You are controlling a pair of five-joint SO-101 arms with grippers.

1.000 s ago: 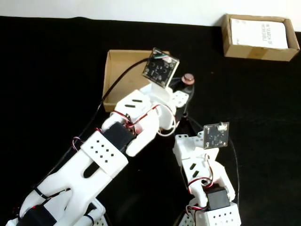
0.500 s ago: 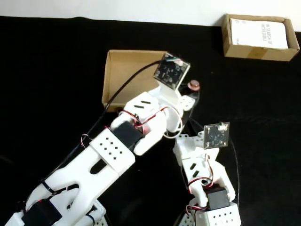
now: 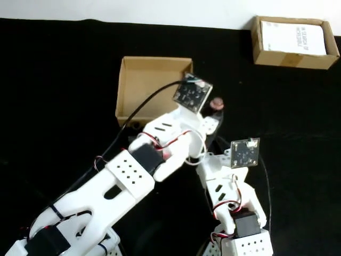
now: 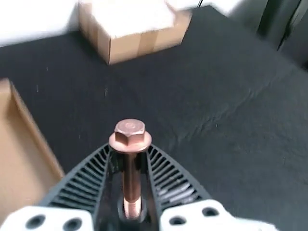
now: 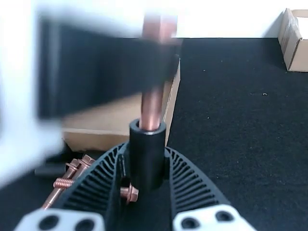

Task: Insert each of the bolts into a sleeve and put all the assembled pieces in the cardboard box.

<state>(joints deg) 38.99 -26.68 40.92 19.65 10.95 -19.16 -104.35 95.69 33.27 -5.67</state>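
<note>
- Right now the left pincer (image 4: 129, 153) is squeezing a copper bolt (image 4: 130, 173) by its stem. The six-sided head is poking out past the fingertips.
- The right pincer (image 5: 147, 166) is hugging a black sleeve (image 5: 147, 147). The sleeve is standing upright with its open mouth facing up.
- The bolt is hanging right over the sleeve, tip down and head up, so its long line is running the same way as the sleeve's.
- The tip is sitting at the sleeve's mouth, but I cannot tell how deep it is going in.
- I am guessing the next move is a straight push down along that line. If the bolt is leaning to one side, it may catch on the rim.
- The cardboard box (image 3: 146, 85) is lying just beside both pincers, on the far side of them. The left arm is reaching closer to it than the right arm.
- The part of the box floor that I can see is looking bare.
- Some spare bolts (image 5: 67, 180) are lying on the black worktop (image 3: 64, 80), near the right pincer and close to the box wall.
- A second box (image 3: 290, 60) is sitting well apart at the far corner, and it is holding a white sheet (image 3: 293, 37).
</note>
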